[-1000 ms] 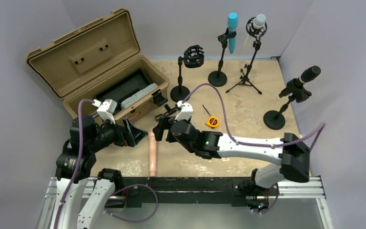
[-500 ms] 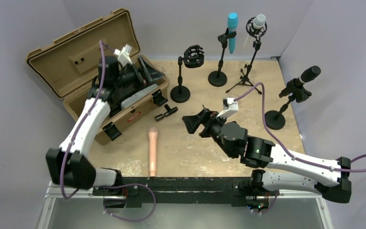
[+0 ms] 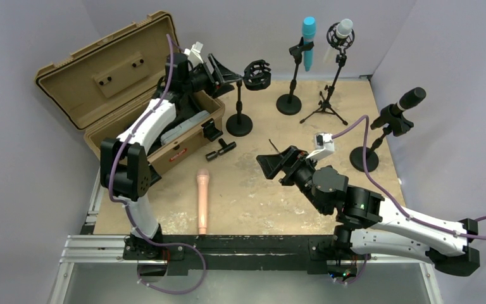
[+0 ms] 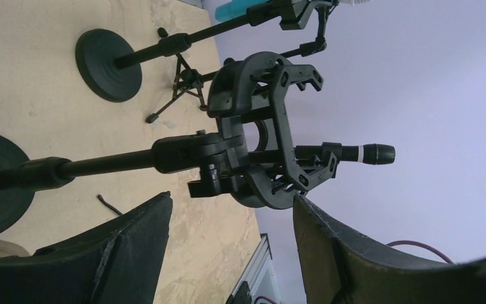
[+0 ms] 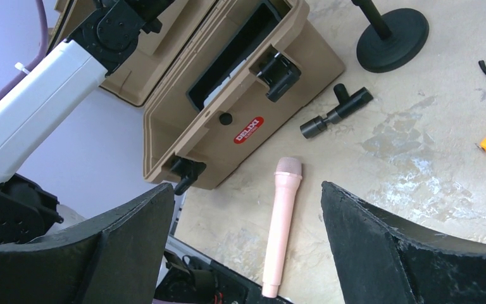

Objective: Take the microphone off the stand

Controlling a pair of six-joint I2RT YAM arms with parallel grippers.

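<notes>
- Top external view: pink handheld microphone (image 3: 201,201) lies flat on the beige tabletop (image 3: 272,209) at 7 o'clock. It touches no stand, so it reads as already off.
- At 12 o'clock stands the black empty shock-mount stand (image 3: 257,71). The left gripper (image 3: 228,71) sits just beside its cradle, on the 9 o'clock side.
- Left wrist view: fingers spread, cradle framed between them, no contact visible, nothing pinched.
- The right gripper (image 3: 272,163) hovers mid-table, jaws wide and empty. Its wrist view shows the pink mic below it.
- The blue microphone (image 3: 308,37) and white-tipped microphone (image 3: 344,27) at 1 o'clock and the black microphone (image 3: 407,101) at 3 o'clock are all seated in stands.
- Judgement: the step in hand is a reach at the bare mount, which holds no mic. The next move calls for aiming at a loaded stand, closing on the mic body and lifting it out along the clip axis without tipping the base.
</notes>
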